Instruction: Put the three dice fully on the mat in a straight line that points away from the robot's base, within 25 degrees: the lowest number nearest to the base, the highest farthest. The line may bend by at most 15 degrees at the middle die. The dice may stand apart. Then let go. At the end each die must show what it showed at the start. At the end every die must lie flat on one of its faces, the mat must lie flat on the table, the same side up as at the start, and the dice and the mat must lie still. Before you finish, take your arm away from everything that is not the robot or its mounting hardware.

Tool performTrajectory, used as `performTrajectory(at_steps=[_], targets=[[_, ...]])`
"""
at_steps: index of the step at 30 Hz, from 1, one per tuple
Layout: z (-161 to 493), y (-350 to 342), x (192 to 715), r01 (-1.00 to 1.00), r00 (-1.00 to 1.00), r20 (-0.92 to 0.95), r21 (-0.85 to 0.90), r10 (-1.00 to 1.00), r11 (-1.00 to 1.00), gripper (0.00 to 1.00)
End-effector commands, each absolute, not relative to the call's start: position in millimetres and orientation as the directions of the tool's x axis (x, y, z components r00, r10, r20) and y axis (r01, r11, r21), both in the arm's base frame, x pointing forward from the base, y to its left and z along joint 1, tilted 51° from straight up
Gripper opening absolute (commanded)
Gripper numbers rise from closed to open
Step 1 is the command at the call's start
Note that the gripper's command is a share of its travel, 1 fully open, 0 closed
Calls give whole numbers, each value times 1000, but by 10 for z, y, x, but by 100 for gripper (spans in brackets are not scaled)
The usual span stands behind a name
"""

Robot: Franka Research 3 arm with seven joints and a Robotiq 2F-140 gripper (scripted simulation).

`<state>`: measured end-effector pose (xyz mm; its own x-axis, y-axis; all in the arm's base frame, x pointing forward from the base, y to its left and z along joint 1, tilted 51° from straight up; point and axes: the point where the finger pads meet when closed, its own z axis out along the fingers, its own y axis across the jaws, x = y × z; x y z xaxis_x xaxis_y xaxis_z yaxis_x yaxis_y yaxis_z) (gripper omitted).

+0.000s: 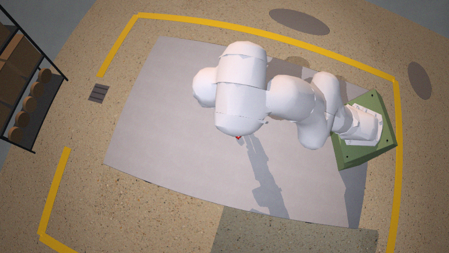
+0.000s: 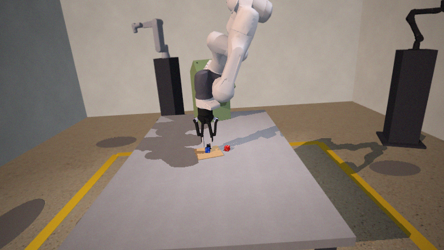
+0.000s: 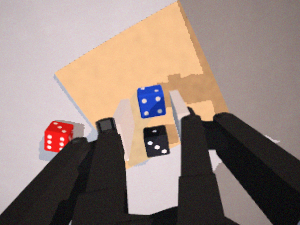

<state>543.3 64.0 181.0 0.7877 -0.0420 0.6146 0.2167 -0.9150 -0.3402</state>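
Note:
A tan mat (image 3: 120, 62) (image 2: 215, 154) lies flat on the grey table (image 2: 198, 198) (image 1: 163, 131). A blue die (image 3: 151, 102) (image 2: 207, 150) rests on the mat. A black die (image 3: 157, 140) (image 2: 209, 145) sits right behind it, toward the robot's base, at the mat's edge. A red die (image 3: 57, 136) (image 2: 227, 148) (image 1: 238, 137) lies on the bare table beside the mat. My gripper (image 3: 151, 108) (image 2: 206, 136) hangs just above the blue and black dice. Its fingers are parted and hold nothing. In the overhead view the arm hides the mat and two of the dice.
The robot's green base block (image 1: 364, 135) (image 2: 198, 71) stands at the table's far end. Two other arms on dark pedestals (image 2: 167, 86) (image 2: 406, 96) stand off the table. A shelf rack (image 1: 18, 81) stands outside the yellow floor line (image 1: 251, 29).

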Motion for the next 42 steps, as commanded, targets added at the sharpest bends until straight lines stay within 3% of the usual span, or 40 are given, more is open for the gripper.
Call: performTrajectory(at_steps=[1, 21, 22, 42], targets=[[1907, 572, 5323, 271, 702, 711, -326, -45, -906, 25], [2186, 383, 5028, 271, 702, 711, -326, -45, -906, 25], [2186, 383, 5028, 271, 702, 711, -326, -45, -906, 100], [2187, 384, 5028, 270, 702, 711, -326, -46, -906, 100]])
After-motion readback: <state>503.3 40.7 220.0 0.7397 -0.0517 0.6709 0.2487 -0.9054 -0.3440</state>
